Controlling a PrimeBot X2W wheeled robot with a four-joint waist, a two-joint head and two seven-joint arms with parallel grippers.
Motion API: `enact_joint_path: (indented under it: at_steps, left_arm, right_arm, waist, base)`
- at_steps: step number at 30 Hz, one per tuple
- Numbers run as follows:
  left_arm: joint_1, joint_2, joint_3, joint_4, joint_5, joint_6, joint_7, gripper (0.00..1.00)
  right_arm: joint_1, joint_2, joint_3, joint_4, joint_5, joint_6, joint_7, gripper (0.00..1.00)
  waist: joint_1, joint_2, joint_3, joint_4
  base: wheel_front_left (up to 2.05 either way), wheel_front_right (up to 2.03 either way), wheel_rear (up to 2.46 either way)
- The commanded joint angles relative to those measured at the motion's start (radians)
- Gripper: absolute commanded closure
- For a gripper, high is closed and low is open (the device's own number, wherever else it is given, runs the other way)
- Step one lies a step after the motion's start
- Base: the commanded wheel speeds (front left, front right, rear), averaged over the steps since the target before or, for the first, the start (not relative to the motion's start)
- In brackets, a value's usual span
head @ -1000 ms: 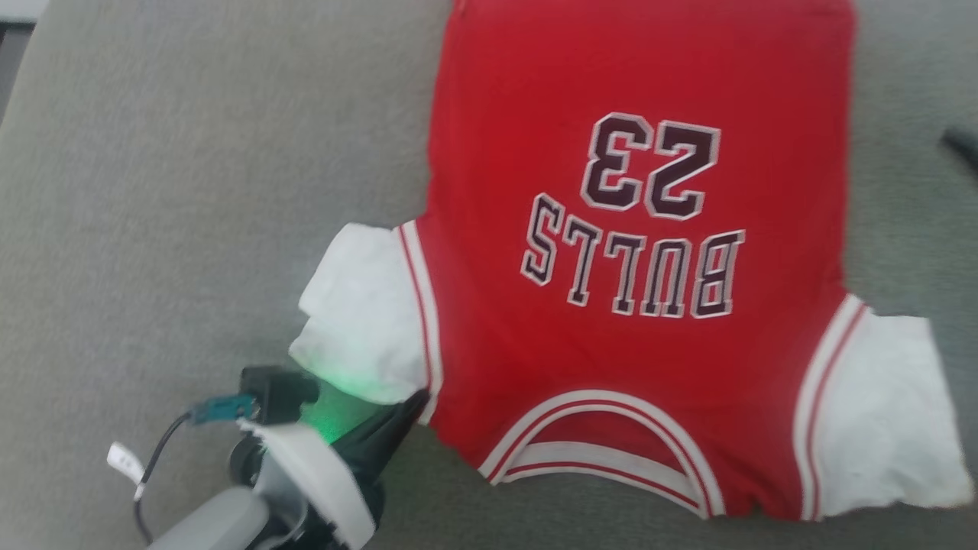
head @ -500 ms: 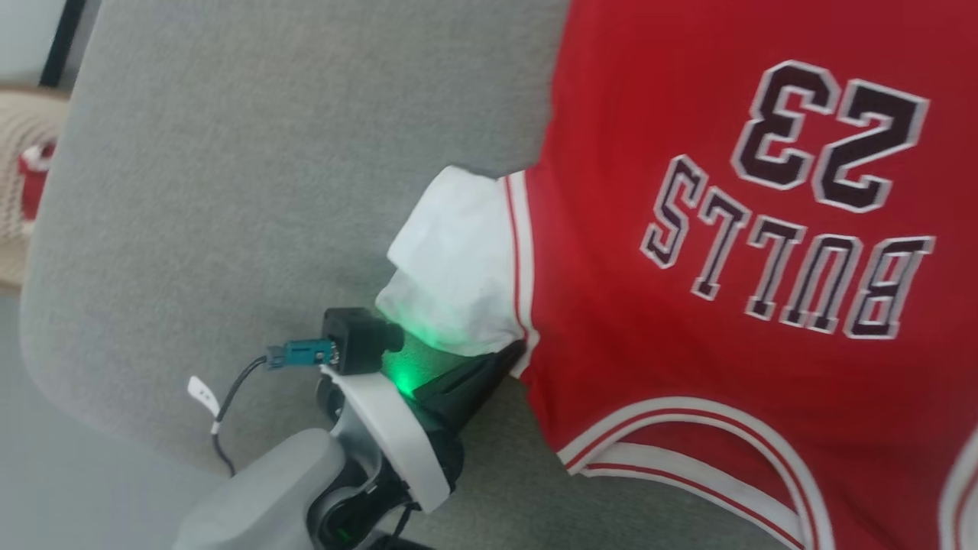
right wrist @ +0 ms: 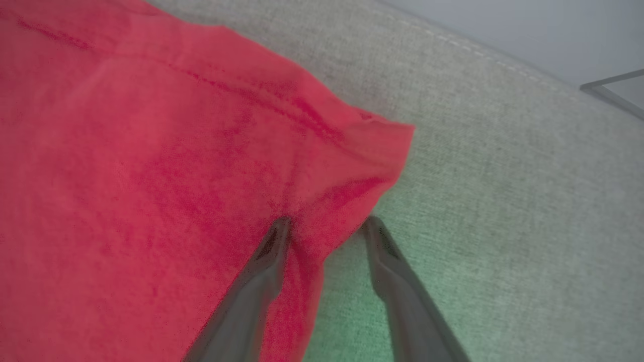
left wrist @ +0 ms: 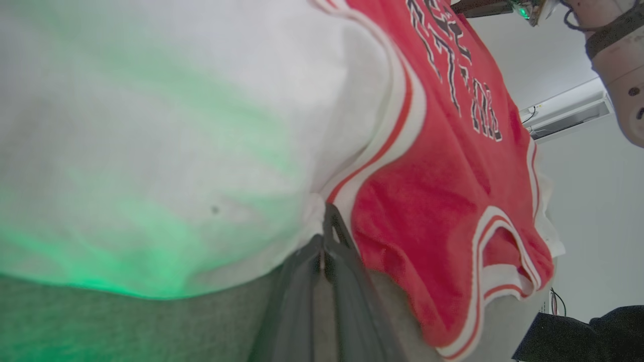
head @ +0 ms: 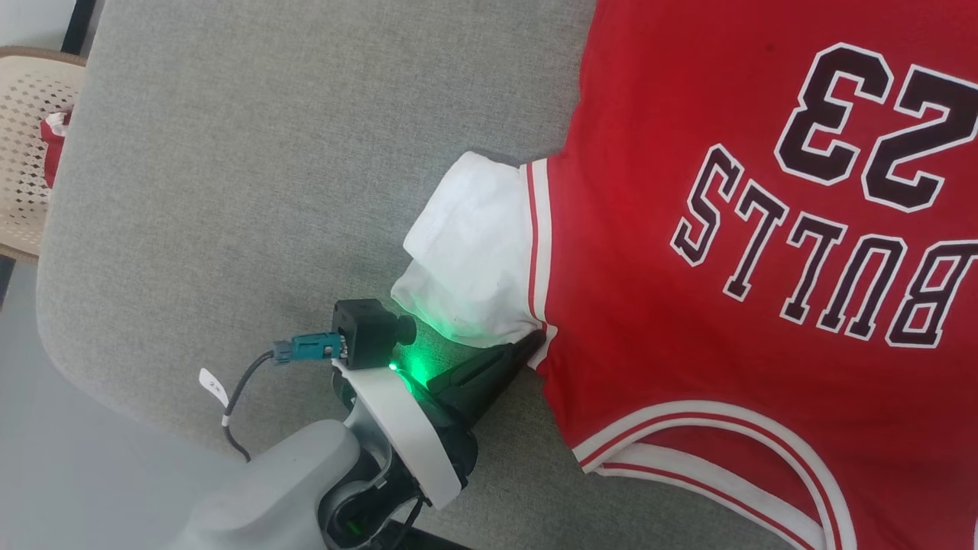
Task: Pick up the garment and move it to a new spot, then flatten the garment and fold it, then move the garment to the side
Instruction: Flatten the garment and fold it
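Note:
The garment (head: pixel 688 229), a red jersey with black "BULLS 23" lettering, lies spread face up on a grey cushion (head: pixel 267 153), its white short sleeve lying out to the side at the armhole. My left gripper (head: pixel 535 341) is shut, its tips pinched on the striped trim at that armhole's lower corner; the left wrist view shows the closed fingers (left wrist: pixel 324 251) meeting the trim (left wrist: pixel 392 146). My right gripper (right wrist: pixel 324 226) is open and straddles the garment's plain red hem corner (right wrist: pixel 372 146): one finger lies on the cloth, the other on the cushion.
A beige perforated basket (head: pixel 30 137) holding something red stands beyond the cushion's left edge. Pale floor (head: pixel 92 473) lies off the cushion's near left corner. My right forearm (left wrist: pixel 621 70) hangs over the garment's far side.
The head camera has swung, so the garment now sits further right and higher in the picture. My left gripper stays shut at the same armhole corner.

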Motion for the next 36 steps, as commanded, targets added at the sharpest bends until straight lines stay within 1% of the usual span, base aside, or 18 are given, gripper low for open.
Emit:
enact_joint_path:
  at_steps: [1,4,9,14,16,17,21,26,29,32,34,36]
  left_arm:
    - [0.010,-0.045,-0.043,0.097,-0.035,0.030,0.018,1.00]
    - [-0.005,-0.042,-0.054,0.101,-0.046,0.030,0.002,1.00]
    - [-0.012,-0.031,-0.058,0.110,-0.051,0.030,-0.021,1.00]
    - [-0.001,0.001,-0.050,0.117,-0.071,0.030,-0.046,1.00]
    - [0.007,0.016,-0.044,0.113,-0.081,0.030,-0.057,1.00]
    - [0.018,0.028,-0.034,0.111,-0.092,0.029,-0.064,1.00]
    - [0.050,0.062,0.013,0.107,-0.102,0.027,-0.081,1.00]
    - [0.113,0.099,0.065,0.094,-0.106,0.021,-0.089,1.00]
    - [0.151,0.109,0.094,0.074,-0.111,0.018,-0.091,1.00]
    - [0.182,0.123,0.120,0.054,-0.112,0.023,-0.092,1.00]
    - [0.204,0.129,0.139,0.040,-0.113,0.026,-0.092,1.00]
    - [0.224,0.133,0.153,0.027,-0.112,0.032,-0.092,1.00]
  right_arm:
    - [0.056,-0.015,0.016,0.015,0.005,-0.001,-0.006,1.00]
    - [0.054,-0.030,0.005,0.009,0.018,-0.001,-0.049,1.00]
    - [0.061,-0.036,-0.010,0.001,0.043,-0.001,-0.102,1.00]
    - [0.108,-0.048,0.024,-0.056,0.112,-0.001,-0.155,1.00]
    - [0.143,-0.066,0.047,-0.090,0.151,-0.001,-0.166,1.00]
    - [0.188,-0.085,0.074,-0.133,0.200,-0.001,-0.172,1.00]
    - [0.313,-0.131,0.131,-0.260,0.326,-0.001,-0.154,1.00]
    - [0.521,-0.215,0.152,-0.454,0.480,-0.001,-0.123,1.00]
    - [0.658,-0.261,0.141,-0.550,0.539,-0.001,-0.131,1.00]
    - [0.803,-0.278,0.121,-0.631,0.584,-0.001,-0.144,1.00]
    - [0.897,-0.291,0.113,-0.682,0.592,-0.001,-0.149,1.00]
    - [0.987,-0.286,0.104,-0.725,0.596,-0.001,-0.159,1.00]
  waist:
    - [0.0000,-0.0002,0.003,-0.002]
    - [0.0000,-0.0002,0.004,-0.008]
    - [0.0000,-0.0002,-0.009,-0.022]
    - [0.0000,-0.0002,-0.053,-0.057]
    - [0.0000,-0.0002,-0.077,-0.074]
    - [0.0000,-0.0002,-0.104,-0.093]
    - [0.0000,-0.0002,-0.164,-0.141]
    - [0.0000,-0.0002,-0.250,-0.196]
    - [0.0000,-0.0002,-0.287,-0.224]
    - [0.0000,-0.0002,-0.315,-0.247]
    - [0.0000,-0.0002,-0.329,-0.259]
    - [0.0000,-0.0002,-0.340,-0.270]
  base:
    - [0.00,0.00,0.00]
    - [0.00,0.00,0.00]
    - [0.00,0.00,0.00]
    - [0.00,0.00,0.00]
    - [0.00,0.00,0.00]
    - [0.00,0.00,0.00]
    - [0.00,0.00,0.00]
    - [0.00,0.00,0.00]
    - [0.00,0.00,0.00]
    - [0.00,0.00,0.00]
    - [0.00,0.00,0.00]
    - [0.00,0.00,0.00]
